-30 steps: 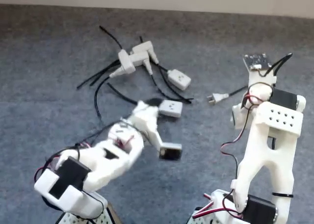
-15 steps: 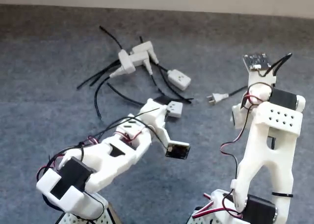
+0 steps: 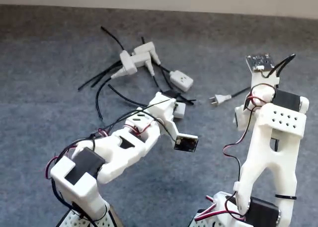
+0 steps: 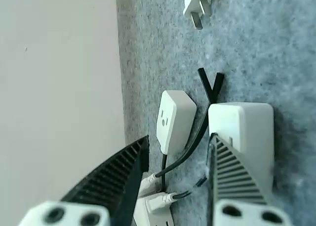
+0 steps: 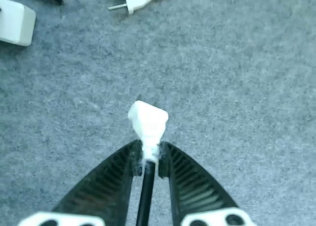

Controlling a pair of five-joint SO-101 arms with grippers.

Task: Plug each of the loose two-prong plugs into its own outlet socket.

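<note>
Counter (image 3: 59, 117) – grey, felt-like cover, carrying all items. Left gripper (image 4: 179, 138): jaws wide apart, nothing held, at the middle of the counter. One finger is over the near outlet socket (image 4: 244, 124); contact cannot be told. Far outlet socket (image 3: 181, 80): white block, slotted face up, just beyond the near one, with a black cable (image 4: 197, 137) running between the two. Loose two-prong plug (image 3: 219, 99): white, lying flat to the right of both sockets, prongs pointing left, its own dark lead trailing off to the right. Right gripper (image 5: 149, 146): jaws closed tight on the neck of a held plug (image 5: 148, 119), white, where its black cord (image 5: 146, 186) enters. The plug body juts past the fingertips over bare grey surface, well apart from the loose two-prong plug; whether it touches the counter cannot be told. White connector pieces (image 3: 135, 59): a cluster at the far left of the group, bodies touching one another – which are plugs and which sockets cannot be told. Black leads (image 3: 102, 85): several, fanning out to the left and near side of the cluster.
</note>
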